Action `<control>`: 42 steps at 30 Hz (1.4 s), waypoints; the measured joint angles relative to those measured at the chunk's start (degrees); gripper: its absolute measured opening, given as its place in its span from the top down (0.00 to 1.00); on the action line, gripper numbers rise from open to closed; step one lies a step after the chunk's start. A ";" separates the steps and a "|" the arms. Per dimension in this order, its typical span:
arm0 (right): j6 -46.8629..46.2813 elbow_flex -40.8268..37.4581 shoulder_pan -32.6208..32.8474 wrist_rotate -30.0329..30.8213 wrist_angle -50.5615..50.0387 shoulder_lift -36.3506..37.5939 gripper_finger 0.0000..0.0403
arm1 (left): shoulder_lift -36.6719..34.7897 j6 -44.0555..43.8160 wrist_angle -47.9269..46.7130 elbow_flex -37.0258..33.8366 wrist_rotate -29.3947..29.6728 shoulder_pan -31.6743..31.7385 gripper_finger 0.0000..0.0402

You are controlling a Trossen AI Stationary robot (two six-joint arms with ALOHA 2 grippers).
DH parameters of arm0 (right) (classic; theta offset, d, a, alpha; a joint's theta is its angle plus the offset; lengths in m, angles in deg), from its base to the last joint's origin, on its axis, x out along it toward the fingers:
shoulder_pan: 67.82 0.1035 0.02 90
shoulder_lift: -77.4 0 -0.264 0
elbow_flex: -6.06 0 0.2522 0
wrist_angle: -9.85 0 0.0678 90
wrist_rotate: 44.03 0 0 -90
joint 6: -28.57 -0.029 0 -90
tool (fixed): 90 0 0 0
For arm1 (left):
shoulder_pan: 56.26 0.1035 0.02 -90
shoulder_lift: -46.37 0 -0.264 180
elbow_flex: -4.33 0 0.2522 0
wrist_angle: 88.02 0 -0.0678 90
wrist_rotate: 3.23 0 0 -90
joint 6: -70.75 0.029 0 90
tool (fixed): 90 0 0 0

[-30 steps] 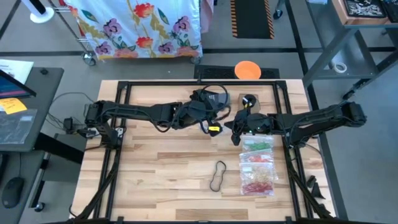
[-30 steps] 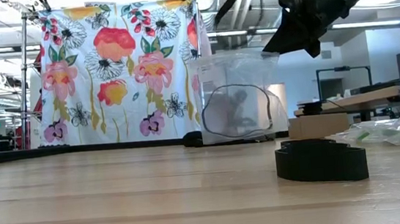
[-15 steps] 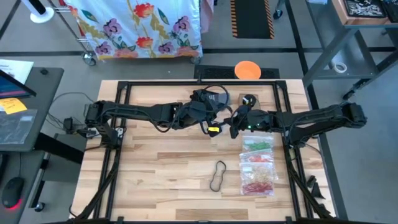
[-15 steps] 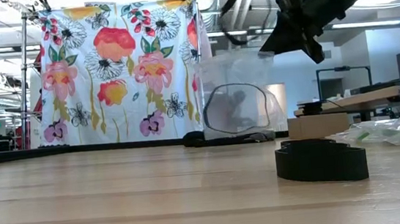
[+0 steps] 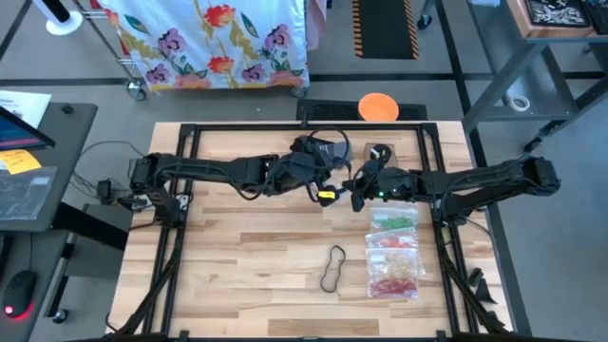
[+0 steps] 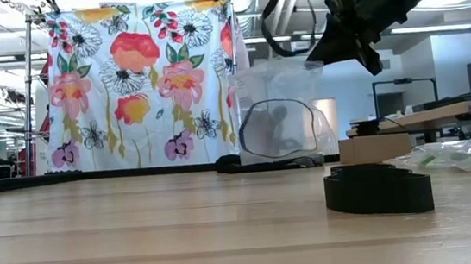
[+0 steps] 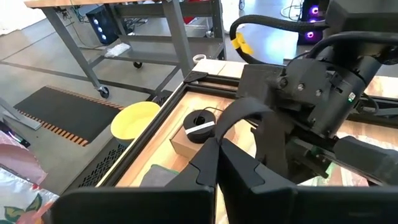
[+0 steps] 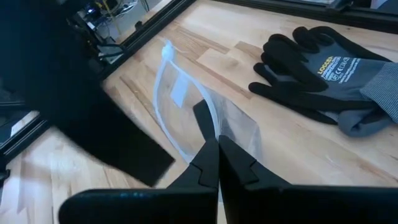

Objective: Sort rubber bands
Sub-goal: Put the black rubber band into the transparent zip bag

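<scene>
Wooden counter (image 5: 247, 247) holds three filled bags (image 5: 393, 252) by its right edge; one black band (image 5: 332, 269) still lies loose near the front. My left gripper (image 5: 328, 180) pinches a black band and my right gripper (image 5: 361, 185) a clear bag (image 8: 186, 118) mid-counter.

- A clear plastic bag (image 6: 281, 110) hangs upright above the wooden table (image 6: 142, 236), with a dark rubber band (image 6: 274, 130) looped inside it.
- Dark arms (image 6: 379, 1) reach in from above the bag.
- A black coil (image 6: 378, 189) lies on the table.
- A flowered cloth (image 6: 140, 85) hangs behind.
</scene>
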 joint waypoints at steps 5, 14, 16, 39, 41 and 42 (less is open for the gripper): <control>0.00 0.00 0.00 -0.01 0.00 0.00 1.00 | 0.00 0.02 -0.04 0.00 -0.02 0.25 1.00; 0.02 0.00 0.02 -0.02 0.00 -0.02 1.00 | 0.00 -0.83 -1.21 0.00 0.07 2.04 1.00; 0.02 0.00 0.00 -0.02 0.00 -0.02 1.00 | 0.00 -1.00 -1.60 -0.14 0.04 2.05 1.00; 0.15 0.00 0.02 -0.07 0.18 -0.02 1.00 | 2.05 -1.66 3.76 -8.35 0.13 0.95 1.00; 0.13 0.00 0.02 -0.07 0.20 -0.02 1.00 | 2.05 -1.70 3.77 -8.41 0.13 0.39 1.00; 0.13 0.00 0.02 -0.07 0.17 -0.02 1.00 | 2.05 -1.95 3.74 -8.40 0.13 0.12 1.00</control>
